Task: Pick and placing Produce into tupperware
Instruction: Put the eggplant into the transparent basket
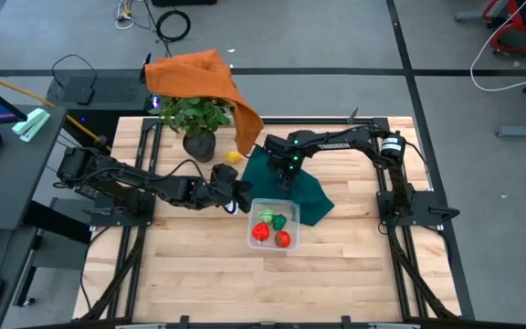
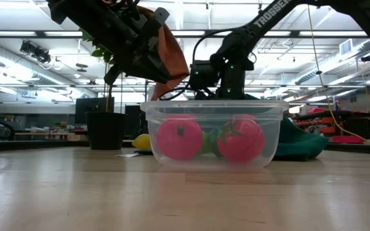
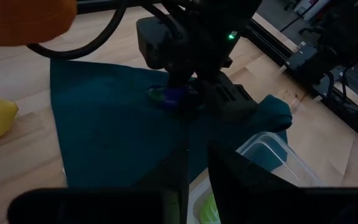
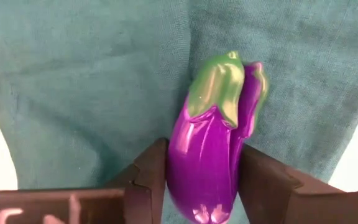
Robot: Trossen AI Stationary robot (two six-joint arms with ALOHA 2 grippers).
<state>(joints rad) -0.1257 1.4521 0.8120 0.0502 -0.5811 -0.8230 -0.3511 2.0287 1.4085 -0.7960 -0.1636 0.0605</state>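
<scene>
overhead looks straight down on me; low looks level across the table; both wrists share the cloth [image 3: 117, 118] near my fingers.

A clear tupperware [image 1: 273, 228] is seen on the wooden table [image 1: 336, 274], with red and green produce [image 1: 272, 228] held inside. Just behind it a teal cloth [image 1: 310, 196] is spread, over which the right gripper [image 1: 286, 175] is lowered. The left gripper [image 1: 243, 196] is positioned beside the tupperware's rear left corner. A yellow lemon [image 1: 234, 156] and a potted plant [image 1: 197, 123] are placed farther behind.

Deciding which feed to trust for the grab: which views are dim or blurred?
Left wrist view: dim, its own fingers a dark blur. Right wrist view: bright, eggplant sharp with glare on its skin. Low view: fruit hazy behind the tupperware wall.
</scene>
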